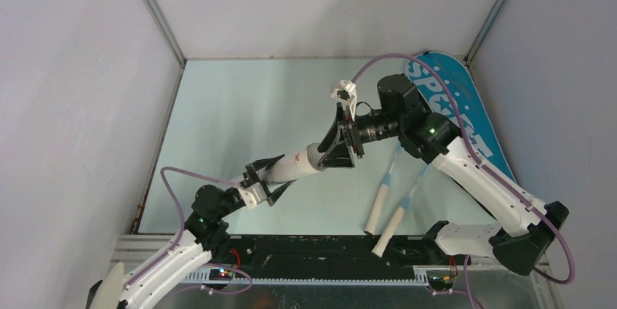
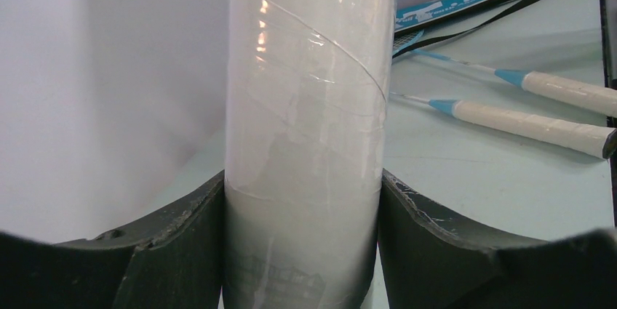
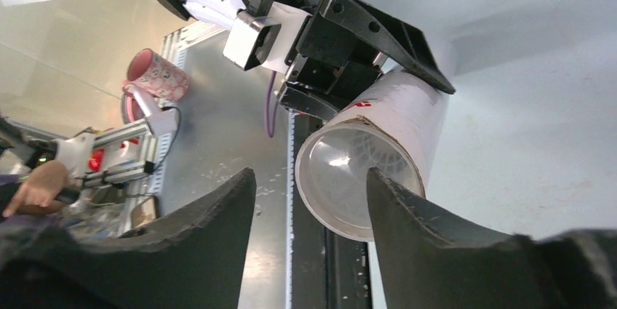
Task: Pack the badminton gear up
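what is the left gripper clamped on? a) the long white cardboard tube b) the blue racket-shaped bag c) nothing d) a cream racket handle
a: the left gripper has a finger pressed on each side of the long white cardboard tube, while the two cream-handled rackets lie untouched on the table.

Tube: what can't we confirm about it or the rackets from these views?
- Contents of the tube: right wrist view looks down the open mouth; a ribbed white shape shows, too blurred to count.
- Its ends: left wrist view, cut off by top and bottom edges; left pincer clamps the middle.
- Rim contact: top view, right pincer covers the far end.
- Heads of the rackets: top view, hidden under the right arm.
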### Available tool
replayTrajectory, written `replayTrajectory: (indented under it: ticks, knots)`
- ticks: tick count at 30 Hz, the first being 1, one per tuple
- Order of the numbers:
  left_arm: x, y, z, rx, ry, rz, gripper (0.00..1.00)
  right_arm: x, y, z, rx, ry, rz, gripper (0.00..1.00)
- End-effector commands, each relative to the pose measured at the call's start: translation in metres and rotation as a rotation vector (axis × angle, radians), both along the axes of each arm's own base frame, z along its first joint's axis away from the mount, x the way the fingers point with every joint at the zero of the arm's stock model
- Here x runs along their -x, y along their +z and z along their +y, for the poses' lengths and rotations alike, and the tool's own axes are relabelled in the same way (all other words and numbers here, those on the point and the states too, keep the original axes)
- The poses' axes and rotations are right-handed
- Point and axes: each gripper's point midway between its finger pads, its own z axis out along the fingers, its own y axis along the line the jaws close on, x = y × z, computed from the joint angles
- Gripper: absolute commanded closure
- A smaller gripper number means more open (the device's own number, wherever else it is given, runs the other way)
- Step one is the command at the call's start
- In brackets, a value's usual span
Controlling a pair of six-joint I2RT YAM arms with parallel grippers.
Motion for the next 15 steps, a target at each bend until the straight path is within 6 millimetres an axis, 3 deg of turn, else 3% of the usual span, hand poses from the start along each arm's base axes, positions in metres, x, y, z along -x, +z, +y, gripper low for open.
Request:
replayTrajectory:
  ticks: [1,8,11,12,15]
  knots:
    - [0.007,0.021,0.0,0.057,-0.022,-0.065,0.32,0.001,0.029,-0.011,-0.056,-0.043,-0.148,0.35]
    - [0.007,0.022,0.0,0.057,-0.02,-0.068,0.32,-0.026,0.029,-0.029,-0.027,-0.265,-0.276,0.19]
    - [0.007,0.022,0.0,0.056,-0.022,-0.068,0.32,-0.048,0.031,-0.038,-0.027,-0.414,-0.317,0.02]
    - [0.007,0.022,0.0,0.055,-0.023,-0.067,0.32,-0.06,0.024,-0.043,0.002,-0.483,-0.325,0.01]
    - [0.007,0.022,0.0,0.054,-0.02,-0.068,0.32,-0.07,0.01,-0.045,0.055,-0.513,-0.33,0.01]
